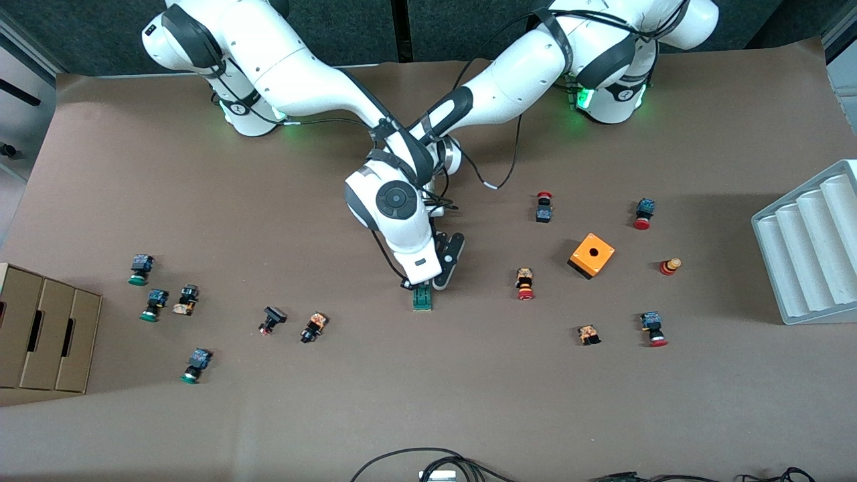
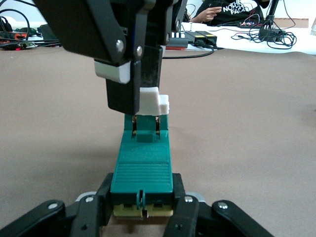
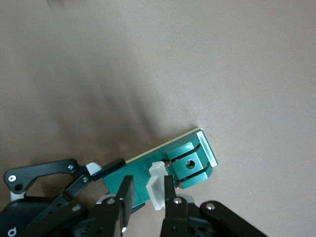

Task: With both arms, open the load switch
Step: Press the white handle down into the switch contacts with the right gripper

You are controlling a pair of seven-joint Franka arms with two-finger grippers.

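Both my arms are down on one little part in the middle of the desk [image 1: 469, 402] right now. Closest to the front camera is the load switch [image 1: 422, 299], a narrow dark-green block lying flat, with its free end poking out toward that camera.

My right gripper [image 3: 148, 190] comes straight down on it, and its fingers [image 3: 169, 190] are pinched together on the white sliding piece [image 3: 156, 186] that sticks up from the green body. A bit farther from the camera, low over the desk, my left gripper [image 2: 142, 210] has its fingers clamped on the sides of the other end, holding the body still.

Handling-wise, I'd guess this thing is light, hard plastic, stiff enough not to flex but smooth enough to skate on the brown desk cover if the body isn't pinned. That's why one arm holds while the other works the white piece. The white tab is small and looks like the weak bit, so I'd keep the pinch low on it, near where it meets the green, and move it gently along its own travel, not sideways.

Scattered push buttons [image 1: 525, 284] and the orange cube [image 1: 592, 255] sit well apart, toward the left arm's end, out of the way.
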